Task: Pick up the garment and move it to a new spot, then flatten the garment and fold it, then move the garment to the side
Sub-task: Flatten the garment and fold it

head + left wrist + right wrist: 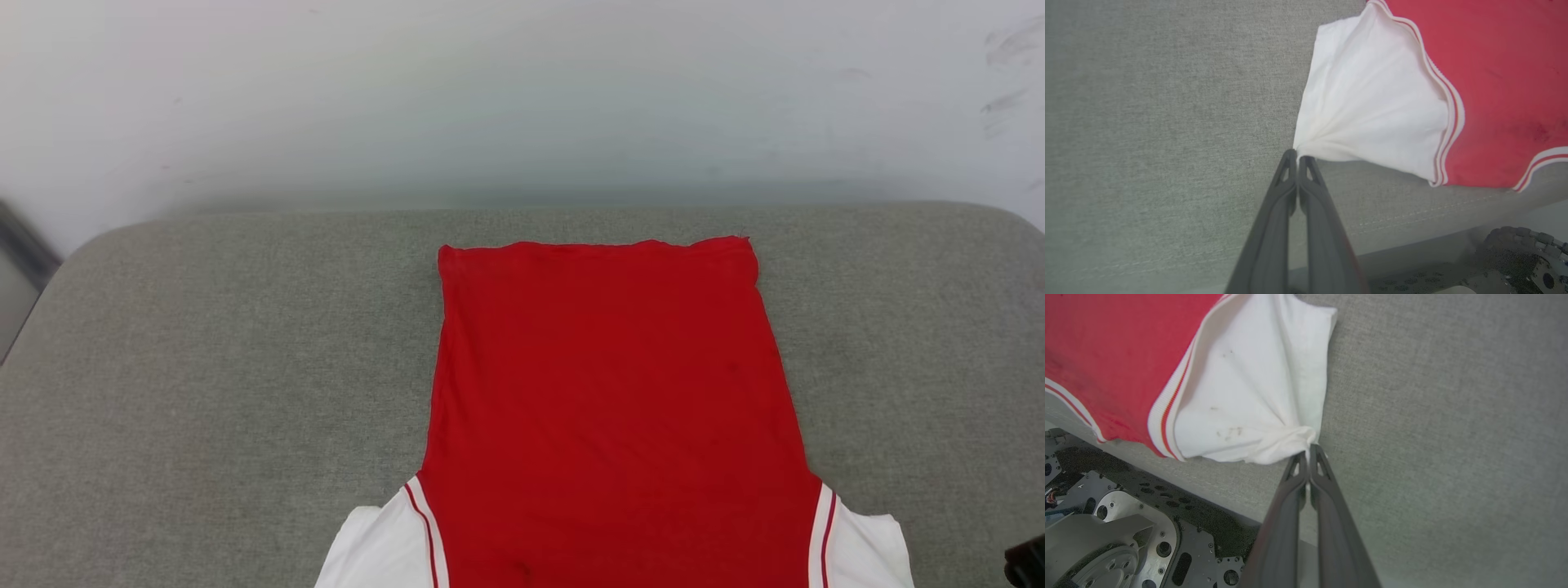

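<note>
In the head view the garment (608,392) lies flat on the grey fabric-covered table (204,367), red body spread along the table's middle. Its straight hem points toward the table's far edge, below a pale wall (522,98). Its left sleeve (380,547) and right sleeve (869,551), both white with red-and-white stripe trim (426,523), reach the table's near edge. No lettering shows on the upturned side. In the left wrist view the left gripper (1297,157) has its two dark fingers pressed together on a gathered corner of the left sleeve. The cloth fans out from the pinch across the table top, just inside the table's stitched near edge. In the right wrist view the right gripper (1309,454) likewise pinches the bunched corner of the right sleeve, which carries a few small dark marks. The robot's metal base (1126,522) shows beyond the table's near edge.
</note>
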